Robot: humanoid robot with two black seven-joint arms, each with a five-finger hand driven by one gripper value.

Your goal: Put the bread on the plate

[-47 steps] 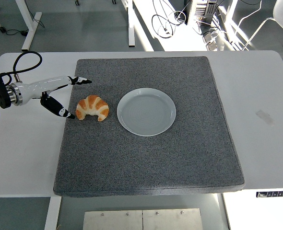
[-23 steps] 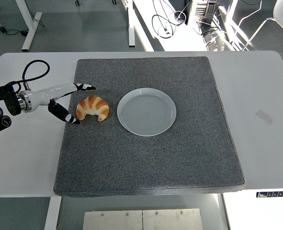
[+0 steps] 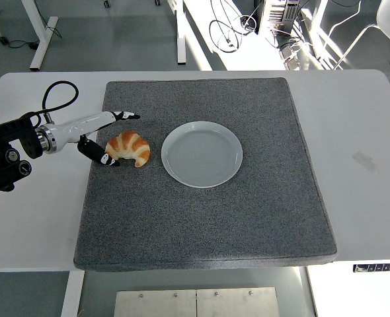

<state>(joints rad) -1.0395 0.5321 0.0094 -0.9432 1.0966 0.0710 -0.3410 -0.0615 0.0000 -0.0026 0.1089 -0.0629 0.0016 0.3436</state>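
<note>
One croissant [image 3: 127, 148], one plate [image 3: 201, 154] and one grey mat [image 3: 208, 218] were on the white surface [image 3: 353, 132], and a single robot hand was in view. The mat covered most of the middle of the surface, reaching close to its near edge. The round white plate lay flat on the mat, a little toward the far edge and roughly midway between the left and right edges, and it held nothing. The bread, a golden croissant, lay on the mat just beside the plate's left rim, apart from it, near the mat's left edge. The left hand [image 3: 97, 135] came in from the left edge of the surface, its black forearm low over the white area and a looped cable rising behind the wrist. Its fingers [image 3: 125, 116] were released and spread, grasping nothing: the upper ones stretched out straight just beyond the croissant's far side, while the lower one [image 3: 104, 158] angled down to the croissant's left end, whether touching it could not be told.
</note>
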